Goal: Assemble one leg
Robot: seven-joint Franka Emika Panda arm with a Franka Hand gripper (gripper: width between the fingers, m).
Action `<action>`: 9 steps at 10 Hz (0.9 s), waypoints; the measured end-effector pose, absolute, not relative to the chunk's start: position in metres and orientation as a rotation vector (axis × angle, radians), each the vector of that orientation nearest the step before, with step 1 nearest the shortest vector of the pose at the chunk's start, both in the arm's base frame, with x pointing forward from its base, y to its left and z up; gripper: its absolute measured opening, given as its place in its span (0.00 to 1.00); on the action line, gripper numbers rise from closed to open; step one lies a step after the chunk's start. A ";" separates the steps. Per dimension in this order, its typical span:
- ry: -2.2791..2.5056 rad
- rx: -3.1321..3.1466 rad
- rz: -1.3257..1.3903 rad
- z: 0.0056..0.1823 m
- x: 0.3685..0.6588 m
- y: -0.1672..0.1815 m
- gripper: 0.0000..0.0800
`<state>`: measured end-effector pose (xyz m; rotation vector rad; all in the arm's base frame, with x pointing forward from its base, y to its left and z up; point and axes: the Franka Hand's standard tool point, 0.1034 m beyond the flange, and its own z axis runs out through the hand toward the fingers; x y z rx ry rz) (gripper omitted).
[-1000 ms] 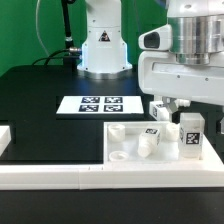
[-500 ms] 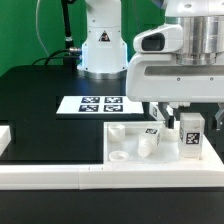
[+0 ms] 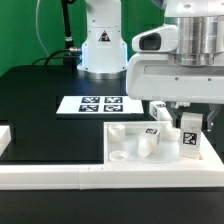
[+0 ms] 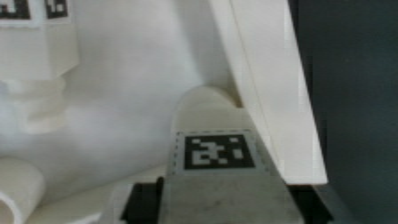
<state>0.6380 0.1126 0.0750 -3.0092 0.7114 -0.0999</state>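
Observation:
A white leg with a black-and-white tag stands upright over the right side of the white square tabletop. My gripper comes down from above and is shut on the leg's top. In the wrist view the leg fills the space between my dark fingers, tag facing the camera. A second tagged leg rests on the tabletop near its middle. Another leg lies behind the gripper.
The marker board lies on the black table behind the tabletop. The robot base stands at the back. A white wall runs along the front, with a white block at the exterior view's left.
The gripper with the leg has shifted slightly between frames, first toward the exterior view's left and then settling; the leg stays in the same spot over the tabletop.

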 end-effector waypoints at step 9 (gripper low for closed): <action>1.803 -2.411 -0.015 0.074 0.639 0.110 0.44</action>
